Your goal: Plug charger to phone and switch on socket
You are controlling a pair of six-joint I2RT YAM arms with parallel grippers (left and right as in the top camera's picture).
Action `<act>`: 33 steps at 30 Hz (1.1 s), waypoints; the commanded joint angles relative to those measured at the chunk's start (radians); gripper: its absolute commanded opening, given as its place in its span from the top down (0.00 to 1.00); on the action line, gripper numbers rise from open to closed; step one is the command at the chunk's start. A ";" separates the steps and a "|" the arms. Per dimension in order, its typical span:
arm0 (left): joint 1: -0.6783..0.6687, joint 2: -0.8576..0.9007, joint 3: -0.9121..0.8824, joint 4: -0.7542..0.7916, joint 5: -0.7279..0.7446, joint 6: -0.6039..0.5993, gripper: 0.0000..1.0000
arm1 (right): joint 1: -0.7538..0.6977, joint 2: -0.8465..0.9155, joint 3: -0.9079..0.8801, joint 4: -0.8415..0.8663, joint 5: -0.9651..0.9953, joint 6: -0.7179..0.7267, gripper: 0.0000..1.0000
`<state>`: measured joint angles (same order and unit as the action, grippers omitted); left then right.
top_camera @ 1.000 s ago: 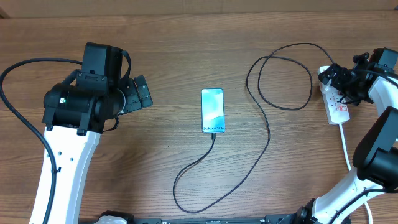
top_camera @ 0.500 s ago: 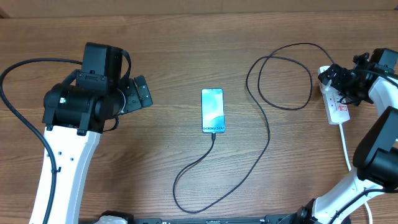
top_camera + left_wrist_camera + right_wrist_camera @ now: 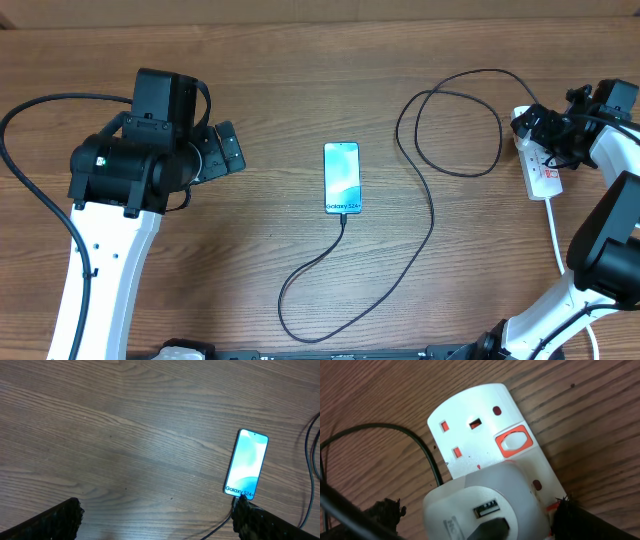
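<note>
The phone [image 3: 341, 178] lies flat mid-table with its blue-teal screen lit; it also shows in the left wrist view [image 3: 246, 463]. The charger's black cable [image 3: 432, 215] has its tip in the phone's near end and loops away to the right, to the socket [image 3: 544, 175]. My right gripper [image 3: 547, 127] is over the socket's far end. In the right wrist view its open fingers [image 3: 477, 510] straddle a white USB adapter [image 3: 470, 497] plugged into the socket [image 3: 470, 415]. An orange-rimmed switch [image 3: 514, 441] sits just beyond the adapter. My left gripper [image 3: 226, 150] is open and empty, left of the phone.
The socket's white cord [image 3: 556, 232] runs toward the near right edge. The black cable makes a loop [image 3: 450, 120] at the back right and a long bend [image 3: 300, 300] near the front. My left fingers [image 3: 157, 510] hover over bare wood.
</note>
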<state>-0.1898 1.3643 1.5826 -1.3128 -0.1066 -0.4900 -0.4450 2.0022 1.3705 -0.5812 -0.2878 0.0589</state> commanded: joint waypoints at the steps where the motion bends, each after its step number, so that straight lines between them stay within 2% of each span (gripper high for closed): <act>1: -0.007 0.007 -0.001 0.001 -0.016 0.019 0.01 | 0.030 0.009 -0.036 -0.038 -0.076 0.015 0.00; 17: -0.007 0.007 -0.001 0.001 -0.016 0.019 0.00 | 0.030 0.009 -0.036 -0.044 -0.159 0.014 0.00; 33: -0.007 0.007 -0.001 0.001 -0.016 0.019 0.00 | 0.022 0.009 -0.034 -0.049 -0.159 0.023 0.00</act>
<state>-0.1898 1.3643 1.5826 -1.3128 -0.1066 -0.4900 -0.4454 1.9942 1.3705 -0.6033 -0.3386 0.0521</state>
